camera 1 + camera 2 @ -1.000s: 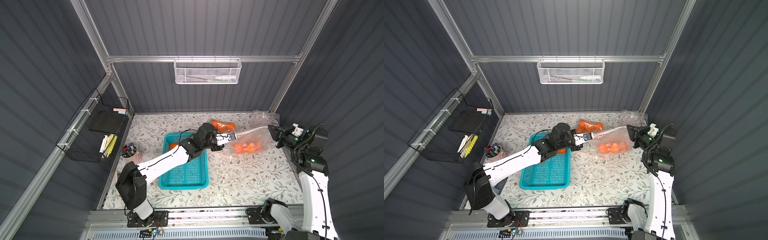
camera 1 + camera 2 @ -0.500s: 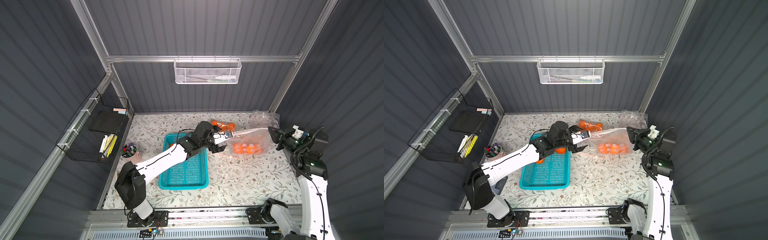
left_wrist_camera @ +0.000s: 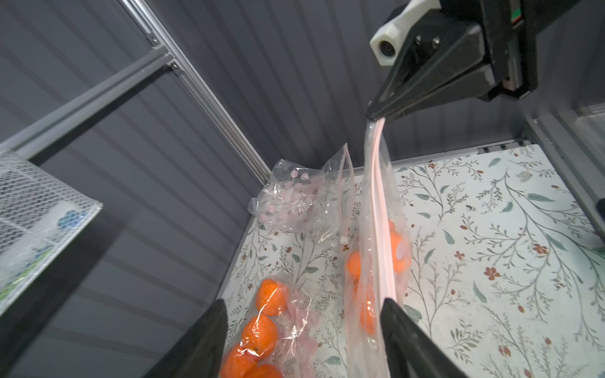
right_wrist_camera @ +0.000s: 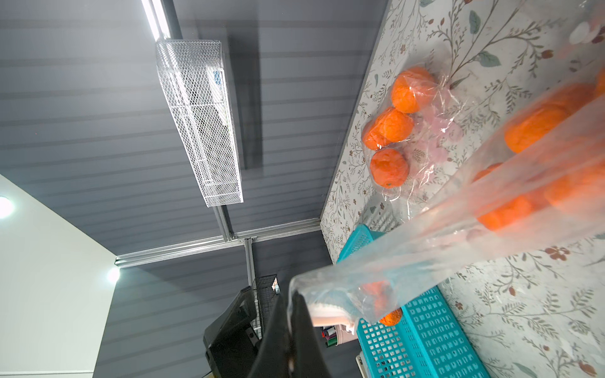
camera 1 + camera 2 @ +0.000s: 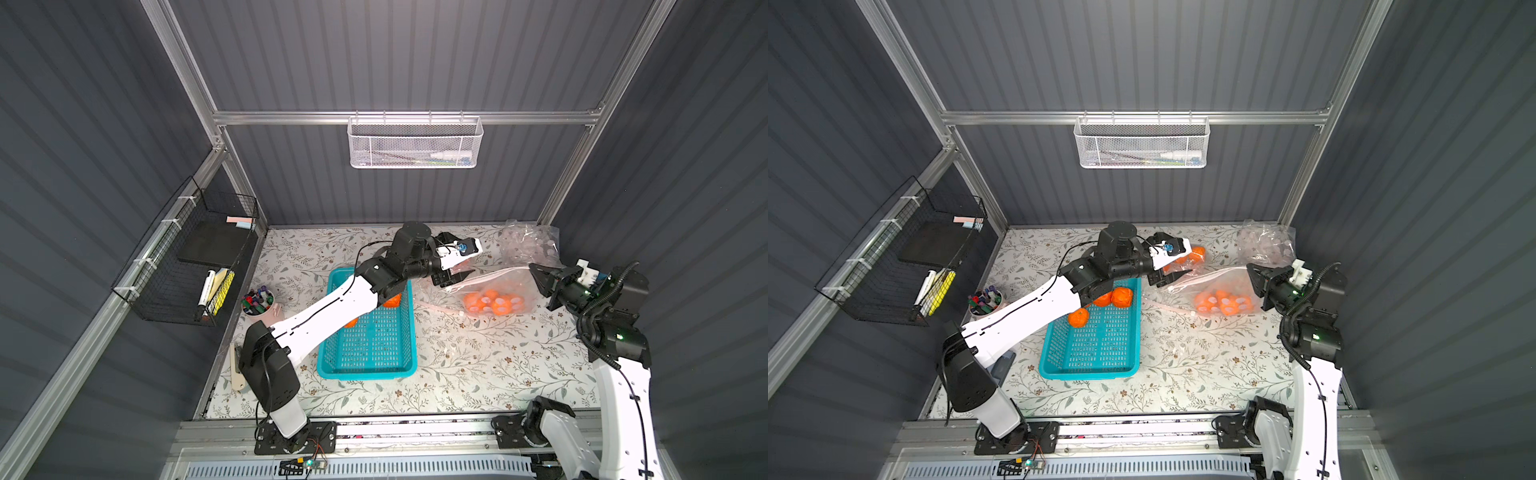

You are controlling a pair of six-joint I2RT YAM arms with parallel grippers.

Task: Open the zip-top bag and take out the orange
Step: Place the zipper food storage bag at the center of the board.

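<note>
The clear zip-top bag [image 5: 494, 286] [image 5: 1219, 286] holds several oranges [image 5: 492, 302] [image 5: 1223, 303] and hangs slanted above the floral table. My right gripper [image 5: 533, 268] [image 5: 1250, 268] [image 3: 371, 114] [image 4: 289, 296] is shut on the right end of its pink zip strip [image 3: 379, 212]. My left gripper [image 5: 461, 272] [image 5: 1177, 270] [image 3: 304, 302] is open at the bag's left end. The strip runs along one of its fingers [image 3: 402, 327], and nothing is pinched between them.
A teal basket [image 5: 368, 368] [image 5: 1088, 372] left of the bag holds loose oranges [image 5: 1121, 297]. A second bag of oranges [image 5: 1190, 255] [image 3: 262, 320] [image 4: 391, 131] lies at the back. Crumpled empty bags [image 5: 525, 241] fill the back right corner. A marker cup [image 5: 257, 301] stands at the left.
My left gripper was shut on the bag's left end and has opened, letting it go. The right gripper has stayed shut on the zip's right end.
</note>
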